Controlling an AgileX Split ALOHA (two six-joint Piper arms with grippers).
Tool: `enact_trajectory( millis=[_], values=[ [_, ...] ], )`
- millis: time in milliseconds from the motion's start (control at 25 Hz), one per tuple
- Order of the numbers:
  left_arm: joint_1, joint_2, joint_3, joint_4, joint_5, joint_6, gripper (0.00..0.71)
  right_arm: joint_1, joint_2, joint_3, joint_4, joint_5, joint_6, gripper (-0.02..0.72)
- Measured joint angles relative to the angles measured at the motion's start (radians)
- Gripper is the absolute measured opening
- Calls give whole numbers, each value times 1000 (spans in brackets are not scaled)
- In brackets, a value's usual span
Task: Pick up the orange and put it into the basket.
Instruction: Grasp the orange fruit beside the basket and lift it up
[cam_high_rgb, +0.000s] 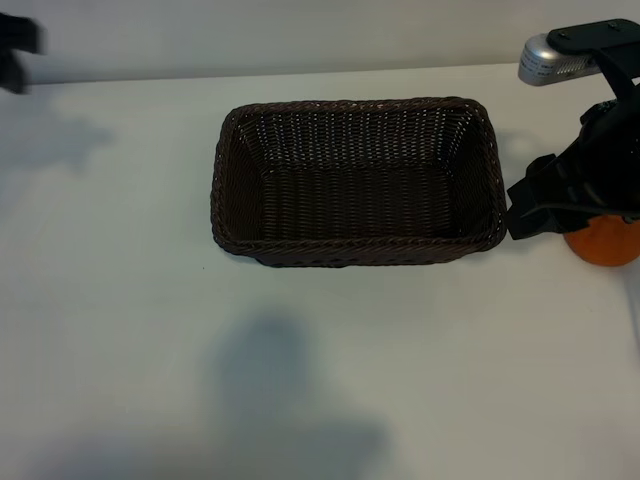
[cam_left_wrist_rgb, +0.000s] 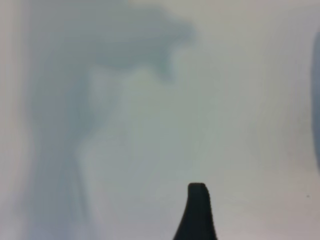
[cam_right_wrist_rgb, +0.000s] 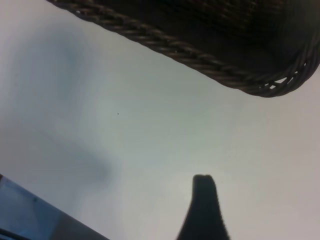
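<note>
No text, label, brand, number or sign can be read in any of the views.

Lab-like setup: bare white table (cam_high_rgb: 120, 300), robot arms.
</note>
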Motion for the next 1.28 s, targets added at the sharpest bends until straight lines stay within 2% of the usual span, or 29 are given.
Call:
enact_trajectory(
  millis=[80,200,480,640,800,1040,1280],
  values=[
    [79,-46,0,-45,11,38,596,0,0,0,0,0,-1,524],
    [138,-107,0,-93,13,66,596,0,0,0,0,0,-1,524],
    [139,-231,0,-128,77,113,596,0,0,0,0,0,-1,524],
    [139,-389,49,-146,41,131,596,0,0,0,-2,-1,-1,524],
    [139,-595,191,-164,-25,137,596,0,0,0,-3,-1,-2,524],
    [139,-922,468,-169,-144,143,596,0,0,0,-3,-1,-3,524],
    [139,-1169,672,-169,-183,162,596,0,0,0,-3,-1,-4,524]
  ],
)
